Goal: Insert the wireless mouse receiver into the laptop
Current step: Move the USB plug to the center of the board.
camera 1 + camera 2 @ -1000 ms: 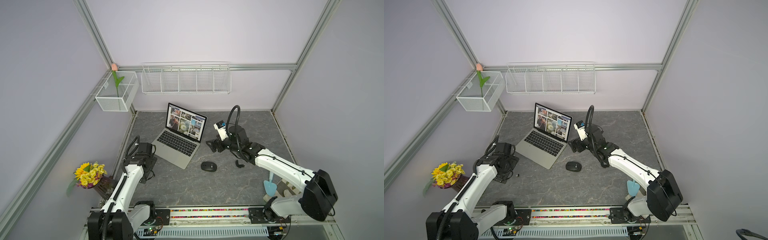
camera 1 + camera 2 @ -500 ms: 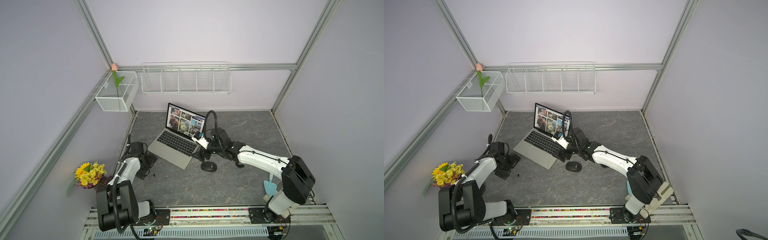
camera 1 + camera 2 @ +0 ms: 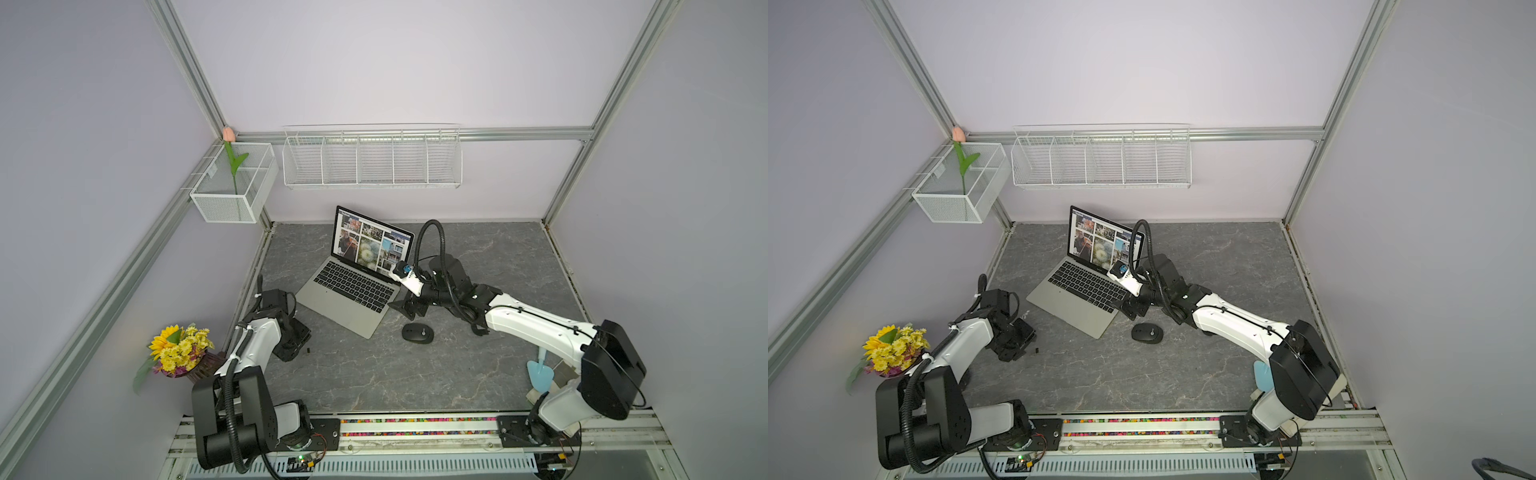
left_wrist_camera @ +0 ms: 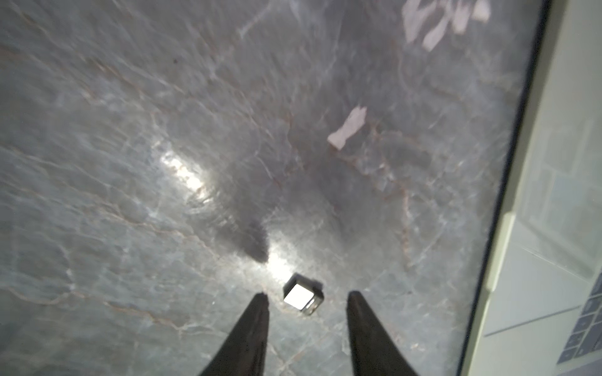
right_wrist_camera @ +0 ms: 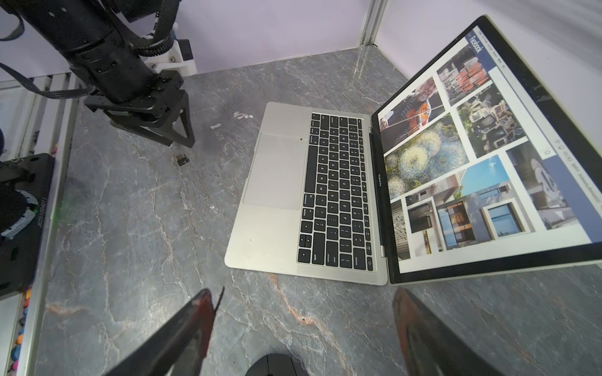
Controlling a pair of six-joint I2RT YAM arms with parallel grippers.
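My L gripper (image 4: 308, 294) narrow, receiver (image 4: 299, 297) loose on table (image 4: 130, 162) at its tips, R gripper (image 5: 304, 293) wide, by laptop (image 5: 277, 169) side edge

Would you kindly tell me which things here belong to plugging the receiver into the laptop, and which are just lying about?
For the job: wireless mouse receiver, on the table at the open left hand; laptop, lid open.
Just lying about: black mouse; yellow flowers; pink tulip; mesh basket; wire rack; blue scoop.
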